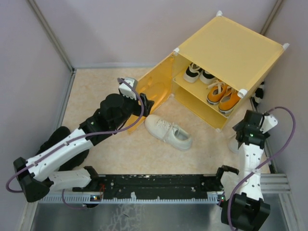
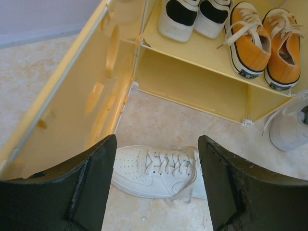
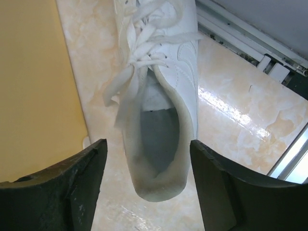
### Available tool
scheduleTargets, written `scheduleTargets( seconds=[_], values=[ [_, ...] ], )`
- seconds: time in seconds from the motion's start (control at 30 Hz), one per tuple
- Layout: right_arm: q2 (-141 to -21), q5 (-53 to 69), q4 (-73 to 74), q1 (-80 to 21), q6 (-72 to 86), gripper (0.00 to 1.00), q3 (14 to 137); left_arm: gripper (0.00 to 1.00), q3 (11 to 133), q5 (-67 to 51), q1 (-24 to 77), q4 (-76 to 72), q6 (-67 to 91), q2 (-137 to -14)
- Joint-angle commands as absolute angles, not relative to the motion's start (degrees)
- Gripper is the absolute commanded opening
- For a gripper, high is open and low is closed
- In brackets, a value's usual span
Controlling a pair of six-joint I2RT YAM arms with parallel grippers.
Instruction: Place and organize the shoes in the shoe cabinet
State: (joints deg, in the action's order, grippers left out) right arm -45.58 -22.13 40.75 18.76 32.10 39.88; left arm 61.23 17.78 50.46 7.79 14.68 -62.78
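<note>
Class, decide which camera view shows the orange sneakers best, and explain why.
Left wrist: the orange sneakers appear large, side by side on the shelf, laces and toe caps clear. Top external shows them small. Right wrist shows none.

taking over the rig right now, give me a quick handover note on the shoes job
Left claw: open, above one off-white shoe lying on the table before the shoe cabinet.
Right claw: open, over the second off-white shoe, right of the cabinet.
Done: black-and-white pair and orange pair sit on the shelf.
Left: both off-white shoes go in; door is open.
</note>
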Motion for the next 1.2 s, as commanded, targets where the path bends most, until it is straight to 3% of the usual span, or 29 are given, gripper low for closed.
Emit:
scheduleTargets(
  seconds=[0.0, 0.33, 0.6, 0.83, 1.17],
  values=[
    [-46.1, -20.7, 35.9, 18.3, 30.8, 0.79, 37.2, 0.74, 63.2, 15.6, 50.3, 6.6, 15.1, -65.7],
    [-53.7, -13.5, 23.2, 18.3, 29.7, 0.82, 31.6, 0.75, 66.6, 17.7, 50.3, 7.3, 12.7, -67.1],
    [-45.0, -16.7, 27.0, 18.3, 25.8, 0.68, 37.2, 0.75, 66.9, 17.5, 50.3, 8.7, 13.4, -68.4],
    [-48.9, -5.3, 27.5, 18.0, 27.3, 0.67, 38.7, 0.74, 66.5, 16.6, 50.3, 8.1, 13.5, -70.0],
    [-48.3, -8.5, 25.2, 17.8, 29.6, 0.67, 31.6, 0.75, 65.8, 17.6, 50.3, 8.2, 12.6, -70.4]
  ],
)
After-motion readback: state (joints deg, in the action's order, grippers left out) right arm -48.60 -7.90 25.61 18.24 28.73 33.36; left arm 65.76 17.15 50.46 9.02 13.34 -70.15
